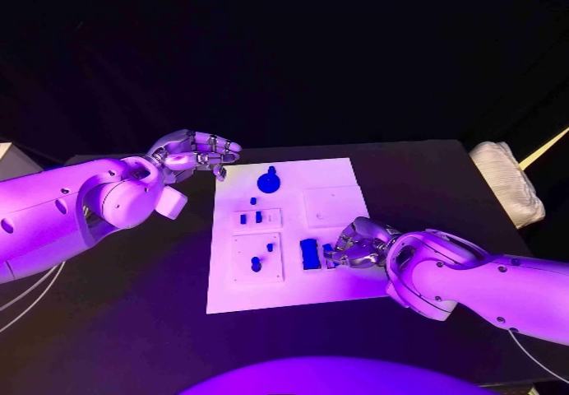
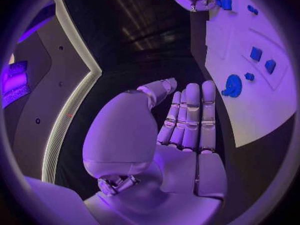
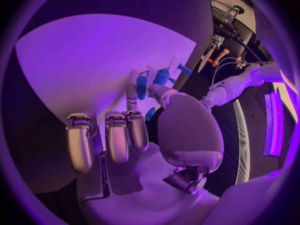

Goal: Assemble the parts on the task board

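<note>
Here the right hand (image 1: 353,244) is at a small stiff blue block (image 1: 311,253) on the white board (image 1: 335,177); grip its flat sides. Left hand (image 1: 196,153) hovers curled, empty.

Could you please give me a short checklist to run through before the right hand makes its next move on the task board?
1. Task board flat on the table: ok.
2. Right hand at the rectangular blue part: ok.
3. Right hand's hold on that part: cannot tell; fingers hide the contact.
4. Left hand off the board, holding nothing: ok.
5. Round blue part free of both hands: ok.
</note>
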Robot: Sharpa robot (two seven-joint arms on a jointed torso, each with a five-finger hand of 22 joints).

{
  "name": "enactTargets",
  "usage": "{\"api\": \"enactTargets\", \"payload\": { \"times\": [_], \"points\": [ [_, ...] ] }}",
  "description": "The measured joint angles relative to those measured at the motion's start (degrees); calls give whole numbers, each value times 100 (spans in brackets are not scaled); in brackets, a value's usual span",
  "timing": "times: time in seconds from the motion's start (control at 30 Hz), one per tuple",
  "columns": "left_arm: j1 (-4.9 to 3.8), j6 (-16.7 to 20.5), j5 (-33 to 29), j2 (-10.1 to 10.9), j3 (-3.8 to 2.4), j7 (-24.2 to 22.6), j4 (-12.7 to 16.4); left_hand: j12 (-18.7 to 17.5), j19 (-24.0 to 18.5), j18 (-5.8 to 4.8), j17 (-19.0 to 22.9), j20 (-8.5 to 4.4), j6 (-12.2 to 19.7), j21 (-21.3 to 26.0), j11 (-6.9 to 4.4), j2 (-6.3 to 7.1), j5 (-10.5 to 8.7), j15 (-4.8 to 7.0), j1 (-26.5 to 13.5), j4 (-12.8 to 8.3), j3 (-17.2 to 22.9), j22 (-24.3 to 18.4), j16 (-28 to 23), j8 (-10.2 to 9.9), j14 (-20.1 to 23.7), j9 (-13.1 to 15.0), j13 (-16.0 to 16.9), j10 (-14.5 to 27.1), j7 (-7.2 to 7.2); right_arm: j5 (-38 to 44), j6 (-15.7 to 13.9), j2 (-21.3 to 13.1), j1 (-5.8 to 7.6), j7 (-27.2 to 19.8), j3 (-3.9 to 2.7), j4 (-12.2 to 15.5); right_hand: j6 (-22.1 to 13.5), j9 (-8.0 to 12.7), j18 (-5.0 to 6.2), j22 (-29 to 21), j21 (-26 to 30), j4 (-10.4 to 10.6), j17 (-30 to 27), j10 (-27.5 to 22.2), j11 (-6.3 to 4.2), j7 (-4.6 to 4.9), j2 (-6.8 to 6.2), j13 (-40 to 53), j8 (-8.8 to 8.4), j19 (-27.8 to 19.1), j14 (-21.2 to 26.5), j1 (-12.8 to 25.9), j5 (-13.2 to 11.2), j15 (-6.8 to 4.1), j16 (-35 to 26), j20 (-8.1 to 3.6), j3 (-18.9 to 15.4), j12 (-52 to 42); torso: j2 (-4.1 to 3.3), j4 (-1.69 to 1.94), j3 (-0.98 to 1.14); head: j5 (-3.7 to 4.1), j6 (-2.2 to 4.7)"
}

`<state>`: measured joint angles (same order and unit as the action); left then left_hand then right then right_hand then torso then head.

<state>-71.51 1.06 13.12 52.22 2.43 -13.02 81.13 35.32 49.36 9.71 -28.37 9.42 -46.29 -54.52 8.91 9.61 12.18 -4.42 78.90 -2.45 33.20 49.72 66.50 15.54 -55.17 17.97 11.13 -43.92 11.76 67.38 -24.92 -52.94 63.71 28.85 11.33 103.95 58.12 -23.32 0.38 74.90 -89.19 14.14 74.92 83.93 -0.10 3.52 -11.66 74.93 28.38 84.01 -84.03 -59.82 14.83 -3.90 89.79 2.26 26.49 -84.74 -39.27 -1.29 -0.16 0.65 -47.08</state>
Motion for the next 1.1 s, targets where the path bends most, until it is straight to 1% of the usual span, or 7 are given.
{"api": "enactTargets", "payload": {
  "times": [0.3, 0.37, 0.8, 0.87, 0.9, 1.03, 1.1],
  "points": [
    [0, -3, 5, 6, 1, 4, -7, -3, 0, 0, 0, 0, 0, 22, 0, 0, 0, 0, 0, 0, 0, 0, 0, 34, 0, 0, 0, 0, 0, 4, -16, -39, -6, 0, 2, 65, -1, -15, 0, 2, 0, 170, -1, 0, 0, 1, -10, -1, 0, 0, 0, 237, -100, 0, 0, 0, -142, 0, 1, -3, 1, -11, -5],
    [0, -5, 5, 7, 1, 5, -7, -4, 0, 0, -1, 0, 0, 22, 0, 0, 0, 0, 0, 0, 0, 0, 0, 34, 0, 0, 0, 0, 0, -5, -17, -53, -7, -4, 2, 80, -1, -15, 0, 5, 0, 177, -1, 0, 0, 1, -40, -1, 0, 0, 0, 266, -100, 0, 0, 0, -149, 0, 1, -3, 2, -13, -8],
    [0, -20, 7, 12, 1, 16, -15, -4, 0, 0, -1, 0, 0, 22, 0, 0, 0, 0, 0, 0, 0, -1, 0, 34, 0, 0, 0, 0, 0, -46, -20, -150, -10, -33, 1, 146, -1, -14, 0, 4, 0, 199, -1, 21, -21, 0, -18, -1, 23, 0, 0, 289, -99, 0, 0, 0, -171, 0, 2, -6, 3, -17, -14],
    [0, -21, 7, 12, 0, 18, -15, -4, 0, 0, -1, 0, 0, 22, 0, 0, 0, 0, 0, 0, 0, -5, 0, 34, 0, 0, 0, 0, 0, -46, -20, -155, -10, -36, 1, 142, -1, -19, 0, 4, 0, 148, -1, 21, -21, 0, -9, -1, 23, 0, 0, 281, -99, 0, 0, 0, -120, 0, 3, -6, 1, -17, -14],
    [0, -22, 7, 12, 0, 19, -15, -4, 0, 0, -1, 0, 0, 22, 0, 0, 0, 0, 0, 0, 0, -5, 0, 34, 0, 0, 0, 0, 0, -46, -19, -156, -10, -38, 1, 136, -1, -26, 0, 4, 0, 55, -1, 21, -21, 0, 30, -1, 23, -3, 0, 165, -108, 0, 0, -8, -77, 0, 3, -6, 1, -14, -15],
    [0, -23, 7, 12, 0, 22, -16, -4, 0, 0, 5, 0, 0, 22, 0, 0, 0, 0, 0, 11, 11, -5, 0, 34, 0, 0, 0, 0, 0, -41, -13, -154, -10, -45, 1, 108, -1, -32, 1, 3, 0, -272, -1, 1, -42, 0, 44, -2, 46, 0, 21, -245, -466, -21, 0, -42, 55, 0, 3, -4, -1, -9, -12],
    [0, -23, 7, 12, -1, 23, -16, -4, 0, 0, 5, 0, 0, 22, 0, 0, 0, 0, 0, 16, 16, -5, 0, 34, 0, 0, 0, 0, 0, -36, -10, -148, -10, -47, 1, 97, -1, -32, 0, 3, 0, -336, -1, 1, -42, 0, 34, -2, 45, 0, 21, -313, -555, -21, 0, -42, 74, 0, 3, -3, -2, -7, -10]
  ]
}}
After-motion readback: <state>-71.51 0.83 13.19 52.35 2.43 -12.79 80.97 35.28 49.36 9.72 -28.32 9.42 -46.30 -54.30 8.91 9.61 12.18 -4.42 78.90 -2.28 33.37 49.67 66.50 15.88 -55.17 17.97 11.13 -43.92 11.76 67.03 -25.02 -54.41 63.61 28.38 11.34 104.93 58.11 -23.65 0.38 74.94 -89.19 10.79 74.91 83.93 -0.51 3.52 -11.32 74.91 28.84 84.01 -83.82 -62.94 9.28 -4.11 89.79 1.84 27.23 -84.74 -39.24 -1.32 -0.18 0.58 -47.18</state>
